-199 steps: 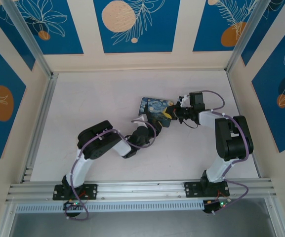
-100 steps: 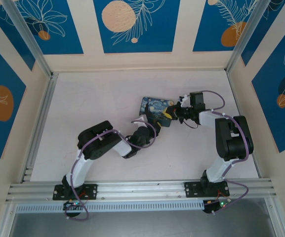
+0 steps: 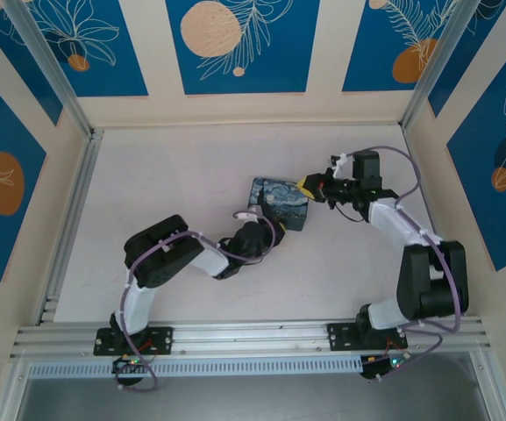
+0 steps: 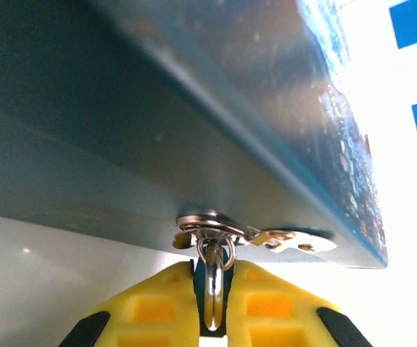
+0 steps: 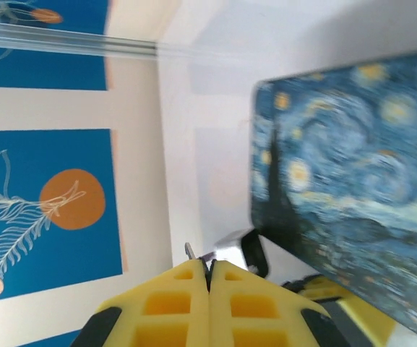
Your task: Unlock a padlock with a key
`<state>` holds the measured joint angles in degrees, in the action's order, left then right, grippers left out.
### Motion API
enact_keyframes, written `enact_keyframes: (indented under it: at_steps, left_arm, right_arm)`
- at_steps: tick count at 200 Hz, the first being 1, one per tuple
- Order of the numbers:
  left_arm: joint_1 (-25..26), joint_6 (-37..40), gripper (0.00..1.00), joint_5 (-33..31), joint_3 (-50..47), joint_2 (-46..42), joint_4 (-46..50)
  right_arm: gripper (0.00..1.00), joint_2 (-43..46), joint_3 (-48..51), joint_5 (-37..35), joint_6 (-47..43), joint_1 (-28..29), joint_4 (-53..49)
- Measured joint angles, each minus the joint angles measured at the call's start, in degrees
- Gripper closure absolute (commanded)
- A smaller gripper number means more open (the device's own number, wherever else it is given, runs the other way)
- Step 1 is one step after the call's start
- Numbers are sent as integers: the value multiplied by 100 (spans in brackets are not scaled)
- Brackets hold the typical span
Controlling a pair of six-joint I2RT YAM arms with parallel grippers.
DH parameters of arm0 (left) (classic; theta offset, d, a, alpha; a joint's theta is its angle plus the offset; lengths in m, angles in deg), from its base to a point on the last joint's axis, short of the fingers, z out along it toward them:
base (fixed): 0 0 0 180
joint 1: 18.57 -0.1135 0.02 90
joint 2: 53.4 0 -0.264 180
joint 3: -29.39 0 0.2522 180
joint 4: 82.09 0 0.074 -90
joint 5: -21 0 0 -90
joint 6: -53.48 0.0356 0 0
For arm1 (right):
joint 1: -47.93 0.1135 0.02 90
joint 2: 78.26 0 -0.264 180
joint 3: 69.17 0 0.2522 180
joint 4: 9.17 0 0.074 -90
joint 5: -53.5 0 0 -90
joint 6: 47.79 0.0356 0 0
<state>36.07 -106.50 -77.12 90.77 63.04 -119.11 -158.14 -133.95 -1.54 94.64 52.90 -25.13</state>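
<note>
In the left wrist view my left gripper [image 4: 213, 266] is shut on the padlock [image 4: 214, 290]. Its thin silvery shackle loop stands between the yellow fingers, with dark blue behind it, and hangs from a metal ring [image 4: 207, 224] at the lower edge of the blue tin [image 4: 157, 108]. From above, the left gripper [image 3: 261, 221] sits at the near-left edge of the tin [image 3: 279, 200]. My right gripper [image 3: 307, 184] is just right of the tin, jaws pressed together. The key [image 5: 188, 251] is a thin silvery sliver sticking out of the right gripper [image 5: 209, 266].
A flat silvery tab [image 4: 295, 239] lies beside the ring under the tin's edge. The swirl-painted tin [image 5: 345, 188] fills the right of the right wrist view. White table [image 3: 165, 175] spreads to the left and back, bounded by aluminium rails [image 3: 68, 219] and patterned walls.
My right arm has raised its gripper beside the tin's right edge. My left gripper has closed on the padlock, and the left elbow has shifted left.
</note>
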Motion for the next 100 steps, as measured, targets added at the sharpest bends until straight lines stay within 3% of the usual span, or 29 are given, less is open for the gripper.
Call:
enact_keyframes:
  at_steps: [56, 100]
  left_arm:
    - [-435, 98, 100, 1237, -114, -623, 984]
    - [-793, 151, 100, 1696, -470, -1261, 1554]
  right_arm:
    - [100, 1606, 1910, 111, 0, 105, 131]
    - [100, 2273, 3069, 125, 33, 483, 267]
